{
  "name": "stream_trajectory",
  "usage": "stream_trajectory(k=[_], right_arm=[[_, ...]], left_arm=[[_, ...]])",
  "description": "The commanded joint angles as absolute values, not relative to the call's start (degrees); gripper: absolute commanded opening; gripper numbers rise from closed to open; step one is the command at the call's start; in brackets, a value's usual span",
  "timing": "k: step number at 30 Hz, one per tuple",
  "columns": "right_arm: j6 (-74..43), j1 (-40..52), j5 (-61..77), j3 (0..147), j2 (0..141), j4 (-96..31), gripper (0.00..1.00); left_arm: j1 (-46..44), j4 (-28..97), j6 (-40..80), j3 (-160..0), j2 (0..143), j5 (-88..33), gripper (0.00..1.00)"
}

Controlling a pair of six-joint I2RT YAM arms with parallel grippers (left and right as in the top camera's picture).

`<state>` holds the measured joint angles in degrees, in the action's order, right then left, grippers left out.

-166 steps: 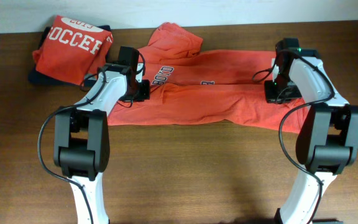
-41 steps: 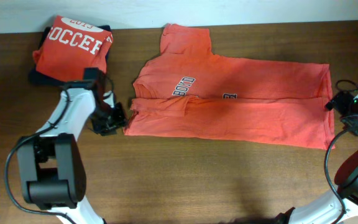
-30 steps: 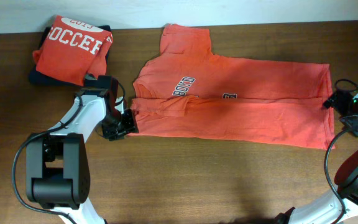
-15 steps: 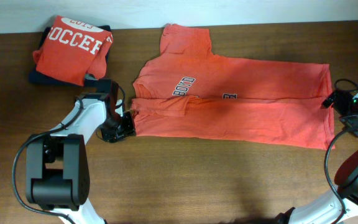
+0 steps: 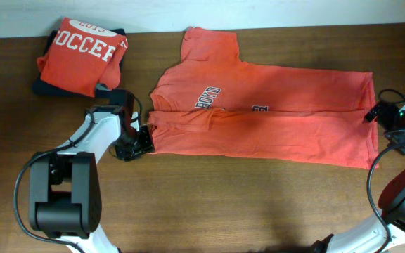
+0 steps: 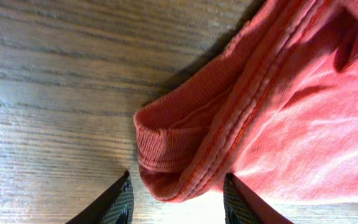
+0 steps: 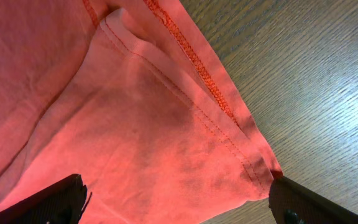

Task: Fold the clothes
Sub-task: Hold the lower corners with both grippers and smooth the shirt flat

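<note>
Here, an orange-red shirt (image 5: 259, 119) lies flat across the middle of a wooden table (image 5: 223, 204), doubled lengthwise, neck end to the left and hem to the right, one sleeve sticking out toward the far side. A folded stack (image 5: 83, 49) sits at the far left corner, well apart. The left claw (image 5: 138, 143) rests low at the shirt's near left corner, and the right claw (image 5: 380, 116) at its right edge, probably so both ends can be lifted together for the next fold. From overhead neither claw's jaws can be read. The left wrist view fills that in: the ribbed collar (image 6: 166, 155) bulges between two parted fingers (image 6: 120, 202), with bare wood showing beside one, so the claw looks open around the cloth and not clamped. The right wrist view shows the stitched hem corner (image 7: 253, 155) lying between jaws spread wide, holding nothing.
</note>
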<state>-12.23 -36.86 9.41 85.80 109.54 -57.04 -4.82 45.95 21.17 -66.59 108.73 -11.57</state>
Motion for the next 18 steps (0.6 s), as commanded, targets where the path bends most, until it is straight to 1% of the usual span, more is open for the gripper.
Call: stream_trajectory(k=[1, 3, 12, 18], right_arm=[[-12.49, -36.71, 9.91, 86.30, 109.43, -57.01, 0.99], [-12.49, -36.73, 9.91, 86.30, 109.43, -57.01, 0.99], [-12.49, -36.73, 9.91, 86.30, 109.43, -57.01, 0.99], [-12.49, -36.73, 9.91, 86.30, 109.43, -57.01, 0.99]], left_arm=[[-4.73, 45.17, 22.28, -65.87, 108.62, -10.68, 0.49], [-4.73, 44.80, 22.28, -66.06, 108.62, -10.68, 0.51], [-4.73, 44.31, 20.73, -67.83, 108.62, -9.06, 0.52], [-5.10, 43.94, 20.73, -67.75, 108.62, -2.33, 0.52]])
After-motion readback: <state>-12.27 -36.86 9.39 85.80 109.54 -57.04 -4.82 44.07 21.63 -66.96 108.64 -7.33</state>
